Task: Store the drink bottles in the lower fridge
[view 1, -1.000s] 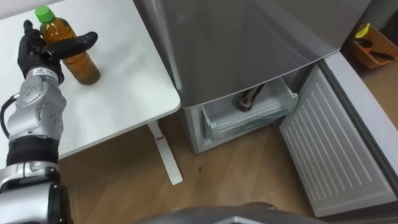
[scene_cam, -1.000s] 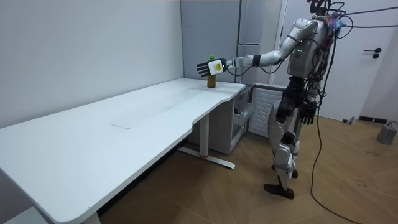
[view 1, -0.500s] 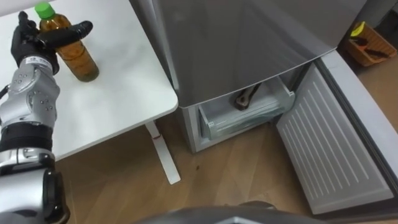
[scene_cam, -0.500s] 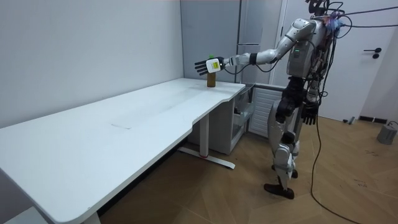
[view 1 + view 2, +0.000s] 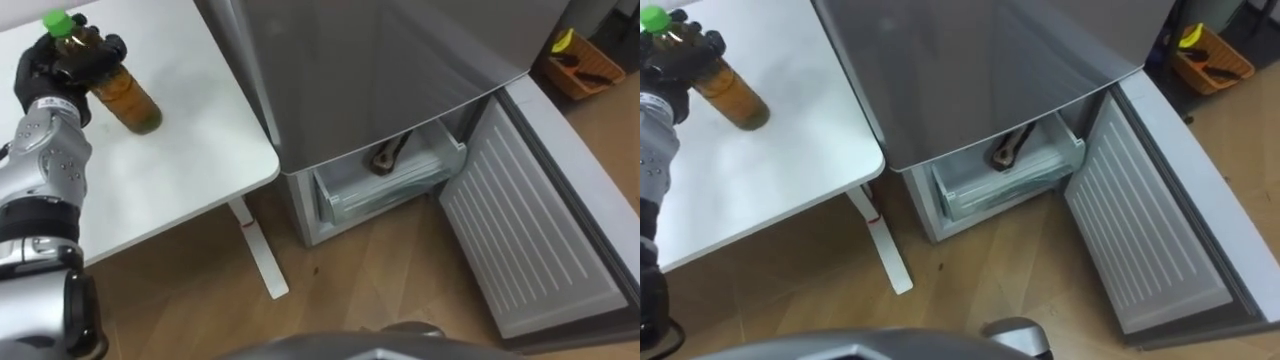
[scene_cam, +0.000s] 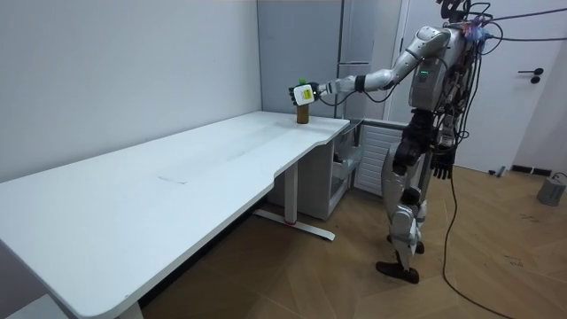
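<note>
A brown drink bottle (image 5: 128, 102) with a green cap stands upright near the corner of the white table (image 5: 190, 170). My left hand (image 5: 52, 72) is stretched out to it, fingers and thumb curled round its upper part just under the cap; the same grasp shows on the bottle (image 5: 738, 102) in the right eye view and on the bottle (image 6: 302, 112) in the room view. The lower fridge (image 5: 390, 185) stands open beside the table, its door (image 5: 520, 240) swung out to the right. My right hand (image 6: 440, 166) hangs relaxed at my side.
A dark object (image 5: 385, 158) lies in the fridge's clear lower drawer. The grey upper fridge door (image 5: 380, 60) is closed. An orange basket (image 5: 585, 65) with tools sits on the wooden floor at the far right. I stand by the table's corner, facing the fridge.
My left hand's fingers, spread beside the bottle before, have curled round it under the cap. The bottle still stands on the table. The eye view has shifted slightly.
</note>
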You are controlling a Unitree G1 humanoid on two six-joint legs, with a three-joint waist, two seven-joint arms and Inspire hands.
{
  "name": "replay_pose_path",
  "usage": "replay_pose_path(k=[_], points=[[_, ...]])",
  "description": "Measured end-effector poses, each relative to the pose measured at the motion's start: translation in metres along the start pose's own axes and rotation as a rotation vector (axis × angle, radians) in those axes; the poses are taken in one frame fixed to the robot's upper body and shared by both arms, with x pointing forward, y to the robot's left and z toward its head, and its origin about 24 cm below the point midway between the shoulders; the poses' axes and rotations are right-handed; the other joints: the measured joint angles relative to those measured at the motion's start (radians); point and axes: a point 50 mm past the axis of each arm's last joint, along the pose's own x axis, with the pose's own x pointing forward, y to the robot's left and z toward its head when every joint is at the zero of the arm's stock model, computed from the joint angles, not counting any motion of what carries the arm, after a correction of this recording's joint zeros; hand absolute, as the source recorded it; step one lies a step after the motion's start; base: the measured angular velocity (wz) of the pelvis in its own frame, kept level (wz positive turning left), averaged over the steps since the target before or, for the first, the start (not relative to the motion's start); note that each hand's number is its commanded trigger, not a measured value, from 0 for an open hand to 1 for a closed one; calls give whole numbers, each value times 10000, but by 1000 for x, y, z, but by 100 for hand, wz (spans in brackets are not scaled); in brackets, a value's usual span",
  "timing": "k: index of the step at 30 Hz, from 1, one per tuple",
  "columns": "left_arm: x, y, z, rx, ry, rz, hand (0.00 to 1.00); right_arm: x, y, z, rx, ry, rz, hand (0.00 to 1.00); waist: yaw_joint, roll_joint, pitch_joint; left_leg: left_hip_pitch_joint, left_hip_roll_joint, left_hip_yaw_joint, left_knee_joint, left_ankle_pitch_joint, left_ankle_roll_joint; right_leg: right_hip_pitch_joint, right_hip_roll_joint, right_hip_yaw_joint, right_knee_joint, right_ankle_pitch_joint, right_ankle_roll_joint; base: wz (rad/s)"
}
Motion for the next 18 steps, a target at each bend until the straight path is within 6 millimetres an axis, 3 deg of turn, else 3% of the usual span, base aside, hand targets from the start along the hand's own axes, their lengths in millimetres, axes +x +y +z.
replay_pose_path(k=[18], points=[[0,-1,-2,26,184,-229,100,0,0,4,-7,-166,-2,0,13,-285,11,43,2,47,-1,0,0,-15,15,80,-2,5,-4,0]])
